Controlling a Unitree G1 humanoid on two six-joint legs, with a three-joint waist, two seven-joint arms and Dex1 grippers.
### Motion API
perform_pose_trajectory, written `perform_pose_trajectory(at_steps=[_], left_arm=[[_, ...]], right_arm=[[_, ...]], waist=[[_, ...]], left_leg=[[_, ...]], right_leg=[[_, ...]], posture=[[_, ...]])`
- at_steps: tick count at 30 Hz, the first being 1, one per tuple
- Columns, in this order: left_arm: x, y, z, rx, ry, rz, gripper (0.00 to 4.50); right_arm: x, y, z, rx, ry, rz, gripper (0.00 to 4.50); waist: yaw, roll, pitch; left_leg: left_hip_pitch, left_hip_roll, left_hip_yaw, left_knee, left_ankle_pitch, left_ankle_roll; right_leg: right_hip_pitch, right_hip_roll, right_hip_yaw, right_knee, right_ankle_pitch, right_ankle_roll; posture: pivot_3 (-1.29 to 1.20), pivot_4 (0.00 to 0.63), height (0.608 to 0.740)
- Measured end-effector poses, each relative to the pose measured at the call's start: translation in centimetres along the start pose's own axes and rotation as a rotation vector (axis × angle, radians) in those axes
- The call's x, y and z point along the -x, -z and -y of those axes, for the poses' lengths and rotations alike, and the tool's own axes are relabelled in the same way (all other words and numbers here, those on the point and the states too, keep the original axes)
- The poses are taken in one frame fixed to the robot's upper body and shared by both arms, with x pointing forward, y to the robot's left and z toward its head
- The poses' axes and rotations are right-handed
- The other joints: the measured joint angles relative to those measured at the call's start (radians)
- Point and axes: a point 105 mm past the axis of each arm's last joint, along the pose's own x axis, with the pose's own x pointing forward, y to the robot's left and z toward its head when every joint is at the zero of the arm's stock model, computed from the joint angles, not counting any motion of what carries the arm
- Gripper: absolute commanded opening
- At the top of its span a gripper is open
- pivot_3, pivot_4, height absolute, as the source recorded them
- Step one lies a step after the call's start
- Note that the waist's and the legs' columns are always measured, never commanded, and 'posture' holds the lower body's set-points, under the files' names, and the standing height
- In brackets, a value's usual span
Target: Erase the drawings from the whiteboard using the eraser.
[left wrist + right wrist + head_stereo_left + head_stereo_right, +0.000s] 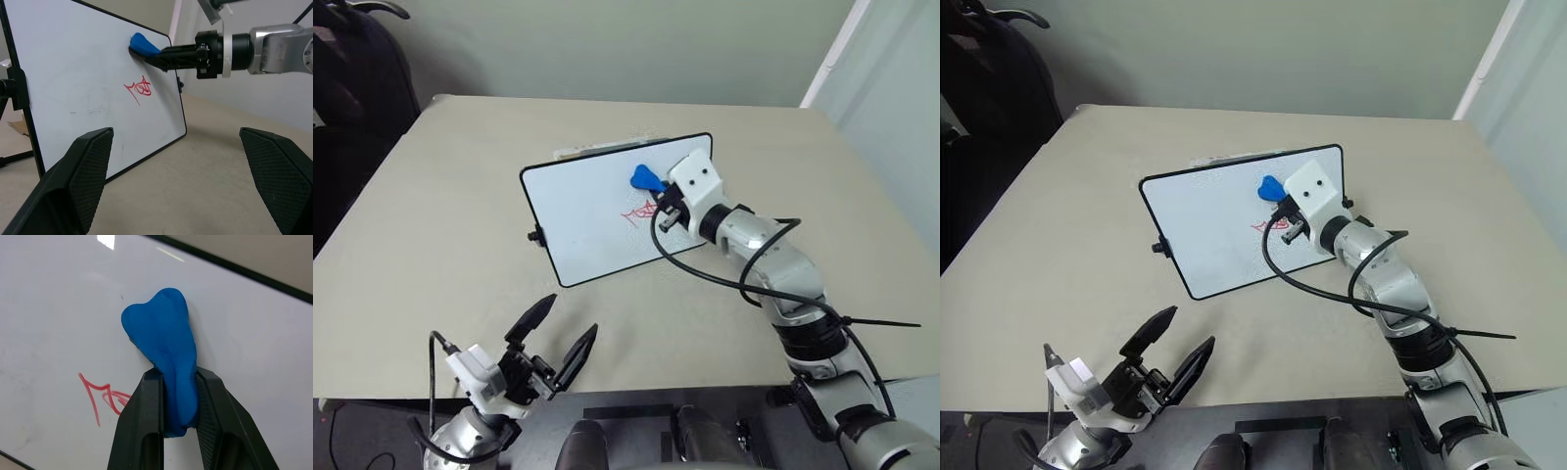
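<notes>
Whiteboard (597, 211) stands propped near upright on the desk (431, 225), its face toward the robot, probably so the arm can wipe it head-on. Drawings (640, 211), a small red scribble, sit right of board centre, untouched as far as I can tell. Eraser (646, 177) is blue, clamped at its lower end between the right gripper (180, 396) fingers, which are closed tight on it; its free end sticks out past the fingertips so that end meets the board, not the fingers. In the left wrist view the eraser looks pressed to or just off the board; contact can't be confirmed. It sits at about 12 to 1 o'clock from the scribble, near but apart, so the wipe hasn't reached the marks; I'd judge a stroke toward 6 to 7 o'clock comes next. Right arm is stretched forward across the desk, elbow bent, wrist roughly level and aimed at the board face, cable looping off the wrist. Left gripper (553, 338) hangs low at the near desk edge, around 7 o'clock from the board and well apart from it, fingers spread wide, holding nothing, pointed at the board. Risk, my guess: pushing too hard could tip or slide the propped board.
</notes>
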Motion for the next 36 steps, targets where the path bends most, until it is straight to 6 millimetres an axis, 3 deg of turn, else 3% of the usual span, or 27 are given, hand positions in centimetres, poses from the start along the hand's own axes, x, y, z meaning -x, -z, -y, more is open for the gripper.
perform_pose_trajectory(at_steps=[5, 9, 14, 20, 22, 26, 32, 36], left_arm=[[0.1, -0.1, -0.2, 0.006, -0.007, 0.005, 4.5], [0.1, -0.1, -0.2, 0.006, -0.005, 0.005, 4.5], [0.1, 0.0, -0.2, 0.008, -0.006, 0.003, 4.5], [0.3, 0.0, -0.1, 0.011, -0.007, -0.002, 4.5], [0.3, 0.0, -0.1, 0.011, -0.007, -0.002, 4.5], [0.2, 0.0, -0.1, 0.011, -0.006, -0.001, 4.5], [0.2, -0.1, -0.2, 0.011, -0.007, 0.002, 4.5], [0.1, -0.1, -0.2, 0.012, -0.007, 0.006, 4.5]], right_arm=[[0.6, 4.8, -1.0, -0.014, -0.016, -0.139, 0.55], [1.0, 7.0, -0.9, -0.006, -0.004, -0.22, 0.55], [0.7, 6.5, -0.8, -0.004, -0.003, -0.212, 0.55], [-0.5, -0.1, 1.1, 0.029, 0.042, -0.034, 0.55], [-0.5, -0.9, 1.5, 0.028, 0.055, -0.012, 0.55], [-0.3, -0.5, 1.4, 0.026, 0.054, -0.016, 0.55], [0.5, 4.5, -0.7, 0.005, -0.007, -0.15, 0.55], [0.5, 5.8, -1.1, 0.006, -0.018, -0.195, 0.55]], waist=[[0.0, 0.0, 0.0], [-0.004, 0.0, 0.0], [-0.005, 0.001, 0.0], [-0.01, 0.002, 0.001], [-0.008, 0.002, 0.001], [-0.004, 0.002, 0.001], [-0.004, 0.001, 0.001], [-0.005, 0.001, 0.001]], left_leg=[[0.002, 0.0, 0.0, 0.001, 0.001, -0.003], [0.002, 0.0, 0.0, 0.001, 0.002, -0.003], [0.002, 0.0, 0.0, 0.001, 0.003, -0.003], [0.001, 0.0, 0.001, -0.002, 0.003, -0.003], [0.0, 0.0, 0.0, -0.002, 0.003, -0.003], [-0.002, 0.0, 0.0, -0.002, 0.004, -0.004], [-0.002, 0.0, 0.001, 0.0, 0.004, -0.004], [-0.002, 0.0, 0.0, 0.0, 0.004, -0.004]], right_leg=[[0.002, 0.0, 0.0, 0.001, 0.002, 0.002], [0.002, 0.0, 0.0, 0.001, 0.005, -0.002], [0.001, 0.001, 0.0, 0.001, 0.008, -0.006], [-0.003, 0.001, 0.0, 0.001, 0.008, -0.008], [-0.004, 0.001, 0.0, 0.001, 0.007, -0.008], [-0.005, 0.001, 0.0, 0.0, 0.005, -0.009], [-0.004, 0.001, 0.0, 0.0, 0.006, -0.006], [-0.004, 0.001, 0.0, 0.001, 0.009, -0.006]], posture=[[0.0, 0.15, 0.74], [0.0, 0.15, 0.74], [0.0, 0.15, 0.74], [0.0, 0.15, 0.74], [0.0, 0.15, 0.74], [0.0, 0.15, 0.74], [0.0, 0.15, 0.74], [0.0, 0.15, 0.74]])
